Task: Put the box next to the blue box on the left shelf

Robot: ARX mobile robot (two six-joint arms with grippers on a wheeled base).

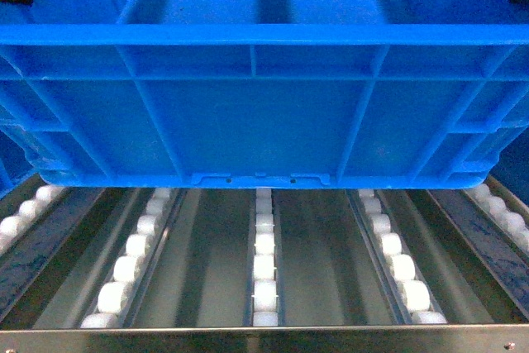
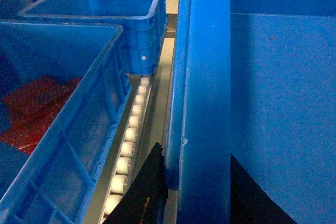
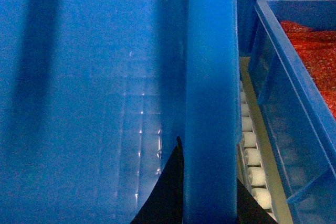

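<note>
The box sat over the left shelf rollers. The wrist views showed neighbouring crates alongside and both grippers' dark fingers clamping its side rims.

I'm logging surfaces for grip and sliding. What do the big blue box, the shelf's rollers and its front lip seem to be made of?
The box looks like moulded plastic with a slight sheen: ribbed walls, thick rim. The rollers look like white plastic, matte. The front lip appears to be bare metal, probably steel, with a dull reflective sheen.
</note>
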